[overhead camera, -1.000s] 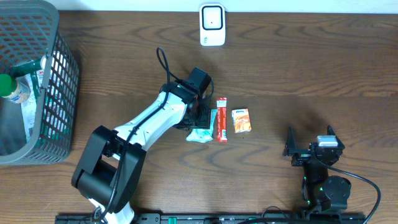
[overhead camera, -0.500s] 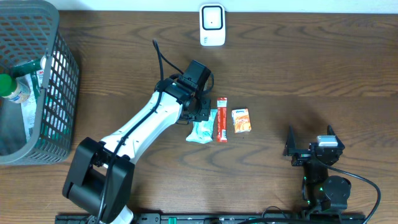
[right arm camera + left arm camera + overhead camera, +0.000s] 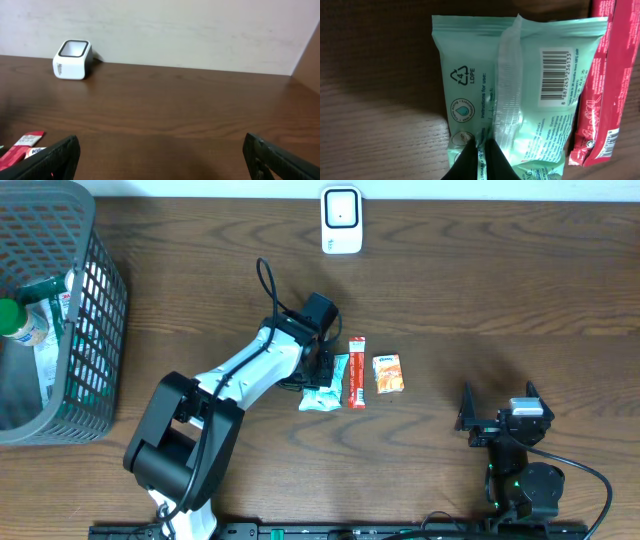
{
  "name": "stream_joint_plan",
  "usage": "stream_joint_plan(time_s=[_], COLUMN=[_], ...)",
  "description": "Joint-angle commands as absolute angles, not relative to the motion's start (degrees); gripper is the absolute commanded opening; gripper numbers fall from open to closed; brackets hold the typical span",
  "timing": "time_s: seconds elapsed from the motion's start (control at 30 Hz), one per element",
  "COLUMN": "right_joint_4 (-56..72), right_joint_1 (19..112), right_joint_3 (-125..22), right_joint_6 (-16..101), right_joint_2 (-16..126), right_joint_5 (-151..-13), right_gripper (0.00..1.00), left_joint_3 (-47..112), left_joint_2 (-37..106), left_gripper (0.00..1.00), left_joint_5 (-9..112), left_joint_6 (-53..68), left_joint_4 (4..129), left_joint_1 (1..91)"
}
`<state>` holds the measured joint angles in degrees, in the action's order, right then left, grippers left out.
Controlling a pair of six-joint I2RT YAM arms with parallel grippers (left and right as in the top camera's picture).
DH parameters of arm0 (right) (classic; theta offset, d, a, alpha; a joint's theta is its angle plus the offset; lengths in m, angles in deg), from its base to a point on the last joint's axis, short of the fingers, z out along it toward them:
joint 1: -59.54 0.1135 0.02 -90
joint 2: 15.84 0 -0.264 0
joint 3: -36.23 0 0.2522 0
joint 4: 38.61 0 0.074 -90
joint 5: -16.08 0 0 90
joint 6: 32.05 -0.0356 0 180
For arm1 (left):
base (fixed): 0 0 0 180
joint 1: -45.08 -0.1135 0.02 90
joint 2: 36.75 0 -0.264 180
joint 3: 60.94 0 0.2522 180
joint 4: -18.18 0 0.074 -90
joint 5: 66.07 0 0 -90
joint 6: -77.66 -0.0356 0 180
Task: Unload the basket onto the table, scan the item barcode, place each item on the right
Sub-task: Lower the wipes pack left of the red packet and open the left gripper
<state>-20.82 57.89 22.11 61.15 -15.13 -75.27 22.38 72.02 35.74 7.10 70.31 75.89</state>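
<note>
A mint-green wipes packet point(image 3: 520, 100) lies on the table with its back up, its barcode point(image 3: 556, 72) showing near the top right. My left gripper point(image 3: 481, 146) is shut on the packet's raised centre seam at its near end. From overhead, the left gripper point(image 3: 322, 368) sits over the green packet point(image 3: 326, 390) in the middle of the table. The white scanner point(image 3: 341, 220) stands at the far edge and also shows in the right wrist view as the scanner point(image 3: 73, 60). My right gripper point(image 3: 500, 418) rests open at the near right, nothing between its fingers.
A red sachet point(image 3: 356, 372) lies against the green packet's right side, and an orange packet point(image 3: 387, 373) lies just beyond it. A grey plastic basket point(image 3: 100, 300) holding a bottle and other goods stands at the far left.
My left gripper has shut on the green packet's seam. The left arm came down slightly. The packet still lies on the table.
</note>
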Motion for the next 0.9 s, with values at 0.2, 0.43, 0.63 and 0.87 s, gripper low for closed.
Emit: stream_joint_plan(time_s=[0.2,0.43,0.63,0.87], right_joint_4=[-20.58,-20.58,-20.58,-20.58], right_joint_1=[57.38,57.38,57.38,57.38], right_joint_3=[22.17,22.17,22.17,22.17], right_joint_6=[61.41,61.41,61.41,61.41], right_joint_2=[-15.3,-15.3,-15.3,-15.3], right_joint_5=[-75.51,-75.51,-75.51,-75.48], right_gripper=[0.99,0.99,0.99,0.99], left_joint_3=[24.89,25.28,25.13,24.24], left_joint_2=[70.25,63.08,65.46,70.16], left_gripper=[0.07,0.08,0.08,0.07], left_joint_5=[37.12,36.2,40.05,41.56], left_joint_6=[6.95,9.09,10.23,10.75], left_joint_4=[71.97,71.51,75.38,75.6], left_joint_1=[75.69,75.8,76.3,78.27])
